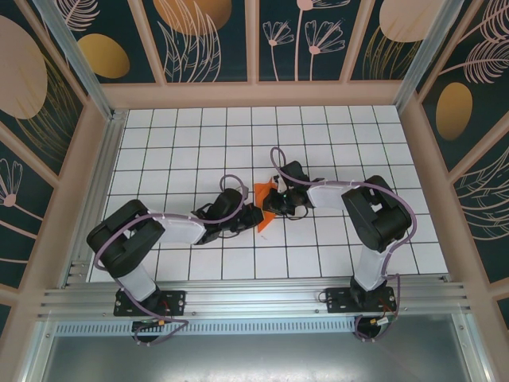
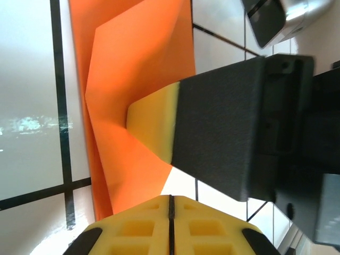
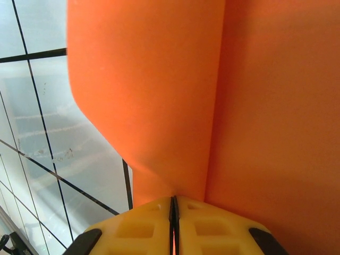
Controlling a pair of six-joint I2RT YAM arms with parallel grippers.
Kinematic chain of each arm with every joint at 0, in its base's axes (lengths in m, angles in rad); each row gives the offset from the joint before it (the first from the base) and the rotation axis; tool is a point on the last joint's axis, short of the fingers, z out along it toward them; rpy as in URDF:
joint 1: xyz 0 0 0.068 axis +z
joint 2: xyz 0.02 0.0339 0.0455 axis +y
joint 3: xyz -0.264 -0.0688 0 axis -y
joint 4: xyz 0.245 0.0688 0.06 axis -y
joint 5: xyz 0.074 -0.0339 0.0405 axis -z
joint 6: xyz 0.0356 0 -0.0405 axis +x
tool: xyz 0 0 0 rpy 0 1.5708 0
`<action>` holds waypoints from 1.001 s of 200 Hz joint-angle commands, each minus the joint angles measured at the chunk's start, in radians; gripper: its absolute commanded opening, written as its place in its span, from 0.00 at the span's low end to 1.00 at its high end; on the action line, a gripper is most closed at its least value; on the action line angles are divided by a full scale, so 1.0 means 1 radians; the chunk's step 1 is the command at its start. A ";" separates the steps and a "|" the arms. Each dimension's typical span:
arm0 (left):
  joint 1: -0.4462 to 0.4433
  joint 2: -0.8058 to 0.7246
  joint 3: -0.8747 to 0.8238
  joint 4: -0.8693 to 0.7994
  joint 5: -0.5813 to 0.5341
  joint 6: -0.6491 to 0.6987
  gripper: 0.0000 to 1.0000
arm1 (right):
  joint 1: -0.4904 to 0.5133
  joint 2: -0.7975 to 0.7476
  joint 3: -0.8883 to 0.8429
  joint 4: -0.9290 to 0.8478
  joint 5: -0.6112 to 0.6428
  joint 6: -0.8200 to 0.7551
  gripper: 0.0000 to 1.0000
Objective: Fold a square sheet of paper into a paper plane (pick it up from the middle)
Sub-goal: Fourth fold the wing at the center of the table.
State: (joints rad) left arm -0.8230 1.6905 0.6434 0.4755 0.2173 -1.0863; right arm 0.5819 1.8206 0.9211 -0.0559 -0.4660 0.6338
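Note:
The square sheet of paper (image 1: 263,193) is a creased, layered orange shape near the middle of the tiled table, between my two grippers. My right gripper (image 1: 273,202) is shut on it. In the right wrist view the orange paper (image 3: 159,79) rises straight out of the closed yellow pads (image 3: 173,200), and orange shows in the slit. My left gripper (image 1: 255,215) sits just to the near left of the sheet. In the left wrist view its pads (image 2: 171,198) are pressed together with only a dark seam between them. The folded paper (image 2: 138,69) lies just ahead, and the right gripper's finger (image 2: 223,122) rests on it.
The white gridded table (image 1: 183,135) is boxed in by pink-framed patterned walls (image 1: 71,183) on three sides. An aluminium rail (image 1: 254,301) runs along the near edge, where both arm bases are bolted. Bare tiles stretch to the back and to both sides.

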 commanded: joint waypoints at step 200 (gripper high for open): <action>0.001 0.109 0.035 -0.132 -0.018 0.002 0.00 | 0.008 -0.006 -0.056 0.050 -0.085 -0.017 0.02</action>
State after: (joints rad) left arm -0.8230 1.7737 0.6811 0.4149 0.2272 -1.0863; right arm 0.5819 1.8030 0.8829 -0.0223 -0.5259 0.6334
